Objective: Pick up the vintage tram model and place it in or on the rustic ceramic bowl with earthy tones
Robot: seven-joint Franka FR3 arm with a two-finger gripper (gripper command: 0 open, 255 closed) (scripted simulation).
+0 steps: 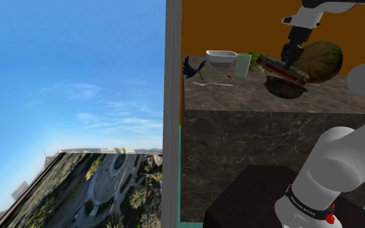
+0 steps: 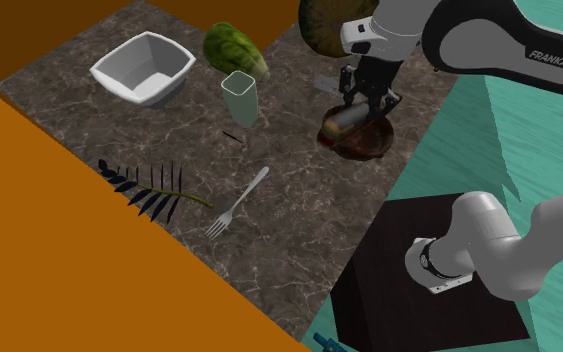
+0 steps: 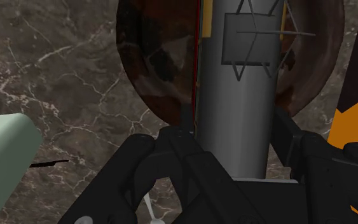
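Where the pincer (image 3: 234,130) clasps the tram (image 3: 234,83), the bowl (image 3: 152,63) is half-hidden.

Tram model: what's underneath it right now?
The brown bowl lies directly beneath the tram model, which the pincer clasps. The bowl's middle is covered by the tram; contact cannot be judged.
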